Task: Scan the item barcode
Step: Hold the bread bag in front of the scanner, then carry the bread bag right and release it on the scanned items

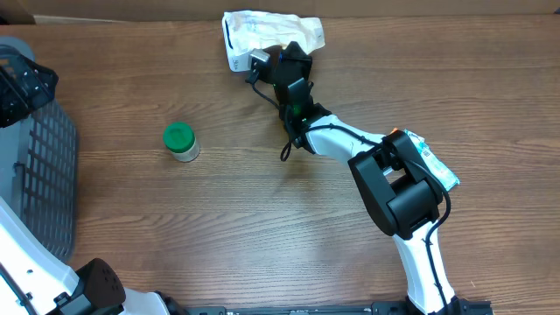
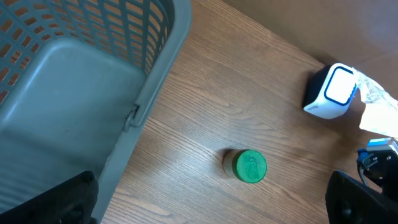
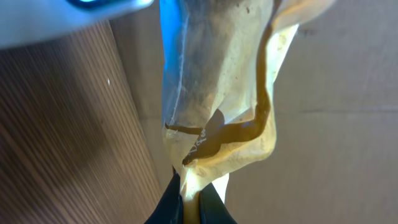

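Note:
My right gripper is shut on the lower edge of a crinkled clear-and-white bag at the far middle of the table. In the right wrist view the bag rises from the pinched jaws. A white scanner with a blue-rimmed window sits right beside the bag, at the bag's left end. My left gripper hovers open over the grey basket, and its dark fingers stand wide apart with nothing between them.
A grey slatted basket fills the left edge of the table. A small jar with a green lid stands upright on the wood left of centre. A blue-and-white packet lies by the right arm's elbow.

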You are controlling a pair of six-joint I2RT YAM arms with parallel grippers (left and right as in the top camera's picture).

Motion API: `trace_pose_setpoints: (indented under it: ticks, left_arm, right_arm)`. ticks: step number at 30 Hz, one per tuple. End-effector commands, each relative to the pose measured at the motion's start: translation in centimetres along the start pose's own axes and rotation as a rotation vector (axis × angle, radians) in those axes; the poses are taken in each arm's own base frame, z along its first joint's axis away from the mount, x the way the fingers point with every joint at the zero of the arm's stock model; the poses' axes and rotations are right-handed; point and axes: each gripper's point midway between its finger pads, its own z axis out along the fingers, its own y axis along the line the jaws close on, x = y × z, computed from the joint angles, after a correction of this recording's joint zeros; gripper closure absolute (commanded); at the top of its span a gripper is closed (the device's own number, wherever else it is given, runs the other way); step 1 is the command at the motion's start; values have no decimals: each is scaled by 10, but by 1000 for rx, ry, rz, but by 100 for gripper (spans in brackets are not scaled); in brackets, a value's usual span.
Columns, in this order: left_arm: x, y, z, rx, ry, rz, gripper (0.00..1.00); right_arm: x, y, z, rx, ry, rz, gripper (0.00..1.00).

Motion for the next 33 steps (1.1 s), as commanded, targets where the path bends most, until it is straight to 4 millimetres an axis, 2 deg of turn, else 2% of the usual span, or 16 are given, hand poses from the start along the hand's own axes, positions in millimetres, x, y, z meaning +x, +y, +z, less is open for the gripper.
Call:
trace_pose_setpoints:
  ticks: [1,13,16,19,23,27,30,33]
  left_arm:
    - [-3,-3,-7,9,-23,28,0]
    - [-3,-3,-7,9,-23,28,1]
    - [-3,-3,-7,9,-23,28,0]
    - [-3,-3,-7,9,-23,28,1]
    - [-3,-3,-7,10,-23,29,0]
    - [-3,-3,-7,9,-23,28,0]
    - [-3,-3,-7,10,-23,29,0]
    - [-3,-3,-7,9,-23,28,1]
  right_arm:
    - [-18,-15,0,32,-45,26,96]
    - [-20,-16,-4,37,-36,26,96]
    - [-24,-30,-10,59,-38,41,96]
    - [-25,-64,-21,107,-38,111,96]
    - [-20,-117,-44,133,-34,267,96]
    - [-9,-150,-79,58,-18,425,96]
    - [8,-168,-108,-10,13,602,96]
    - [20,-169,-143,-158,23,806,96]
